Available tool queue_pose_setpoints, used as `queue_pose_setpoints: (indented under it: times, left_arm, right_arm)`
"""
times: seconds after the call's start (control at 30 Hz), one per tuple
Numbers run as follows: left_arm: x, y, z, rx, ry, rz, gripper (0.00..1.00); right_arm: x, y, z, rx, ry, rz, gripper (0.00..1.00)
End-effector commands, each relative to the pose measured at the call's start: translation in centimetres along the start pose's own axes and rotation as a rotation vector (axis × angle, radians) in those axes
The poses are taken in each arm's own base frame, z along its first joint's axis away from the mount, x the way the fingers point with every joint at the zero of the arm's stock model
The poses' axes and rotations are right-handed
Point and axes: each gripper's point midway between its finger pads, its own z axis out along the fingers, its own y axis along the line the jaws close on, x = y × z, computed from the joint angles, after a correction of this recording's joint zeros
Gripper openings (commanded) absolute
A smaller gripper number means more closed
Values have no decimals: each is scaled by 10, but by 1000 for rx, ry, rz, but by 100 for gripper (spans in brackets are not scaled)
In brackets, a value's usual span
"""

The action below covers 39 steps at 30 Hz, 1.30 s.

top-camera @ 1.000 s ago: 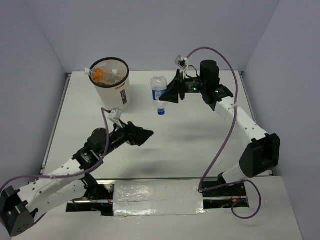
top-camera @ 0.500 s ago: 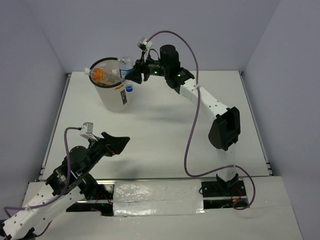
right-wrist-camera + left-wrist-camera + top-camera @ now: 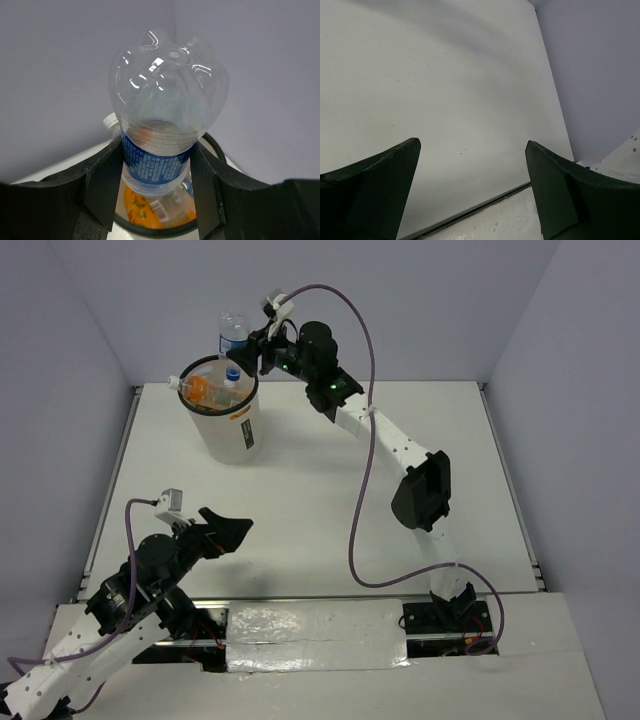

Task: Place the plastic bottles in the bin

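White arm links (image 3: 392, 443), black joints (image 3: 421, 492), purple cables (image 3: 320, 287) (small green lights (image 3: 333, 383))

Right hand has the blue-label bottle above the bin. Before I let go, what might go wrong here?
1. The blue-label bottle hangs cap-down above the bin; released from there it may clip its rim and bounce out.
2. An orange bottle lies high inside, its cap at the rim; the new one may land on it and roll off.
3. Lowering the right hand first might nudge the bin.
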Motion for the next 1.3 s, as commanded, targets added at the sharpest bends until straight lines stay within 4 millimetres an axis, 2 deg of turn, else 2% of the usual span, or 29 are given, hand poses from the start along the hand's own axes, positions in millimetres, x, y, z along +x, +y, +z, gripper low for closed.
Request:
queue_pose_setpoints:
  times: [0.0,0.07,0.1,0.13,0.17,0.23,0.33,0.37,0.43,0.47,0.53,0.57,0.6,0.67,0.73,0.77,0.8,0.83,0.87,0.9,0.97,1.0,1.03,1.1,1.13,1.17,1.2,1.23,1.27]
  left_arm:
    - [-12,-10,-4,32,-40,-30,100]
    - [-12,-10,-4,30,-40,-28,99]
    - [-12,-10,-5,28,-39,-26,99]
    - [-13,-10,-5,26,-41,-24,99]
    - [-15,-12,-5,30,-45,-24,99]
    - [-17,-12,-5,29,-51,-22,99]
    - [-19,-15,-4,37,-62,-20,99]
    - [-18,-15,-4,39,-60,-19,99]
    - [-18,-16,-2,43,-62,-15,99]
    - [-18,-17,-1,48,-58,-13,99]
    - [-16,-17,1,45,-52,-6,100]
    - [-17,-19,2,52,-54,-2,99]
    - [-17,-20,3,55,-54,-1,99]
    - [-18,-22,4,65,-58,2,99]
    - [-20,-26,5,75,-62,4,99]
    - [-21,-28,5,80,-63,9,99]
    - [-24,-31,4,87,-69,11,99]
    - [-25,-32,4,88,-73,21,99]
    - [-26,-32,5,85,-71,28,100]
    - [-28,-35,4,93,-74,34,99]
    - [-28,-36,6,92,-73,57,99]
    - [-29,-39,7,107,-76,62,99]
    - [-29,-41,8,116,-76,66,99]
    - [-29,-43,12,122,-74,84,99]
    - [-30,-49,14,144,-77,85,99]
    - [-28,-50,17,142,-69,98,99]
    - [-29,-56,18,163,-69,100,99]
    - [-30,-60,19,172,-68,105,99]
    - [-30,-61,23,170,-61,121,99]
  right_arm:
    - [-13,-13,16,146,-117,-74,29]
    - [-8,-19,24,182,-124,-105,32]
    - [13,-26,30,203,-100,-122,35]
    - [13,-29,32,215,-110,-136,38]
    - [19,-34,34,231,-106,-162,47]
    - [36,-36,37,245,-97,-195,51]
    - [49,-46,36,279,-77,-250,66]
    - [48,-47,35,291,-76,-269,75]
    - [50,-51,32,307,-68,-286,84]
    - [42,-50,29,308,-74,-306,87]
    - [46,-49,25,297,-57,-321,91]
    - [33,-45,21,292,-70,-338,93]
    - [41,-43,19,284,-50,-340,94]
    - [30,-38,13,267,-54,-353,99]
    - [32,-33,8,250,-26,-337,100]
    - [18,-29,0,242,-30,-335,100]
    - [17,-26,-5,232,-10,-327,100]
    - [-8,-14,-14,201,-32,-321,100]
    - [-2,-10,-22,179,22,-299,100]
    - [-25,0,-33,161,13,-276,100]
    - [-31,12,-48,120,55,-237,100]
    - [-21,16,-59,106,123,-213,100]
    - [-41,25,-72,92,115,-215,100]
    - [-31,34,-94,60,196,-185,100]
    - [-53,38,-112,70,176,-180,100]
    - [-37,38,-126,73,236,-151,100]
    - [-35,40,-137,62,257,-135,100]
    - [-48,46,-155,52,249,-129,100]
    - [-32,35,-174,67,311,-89,100]
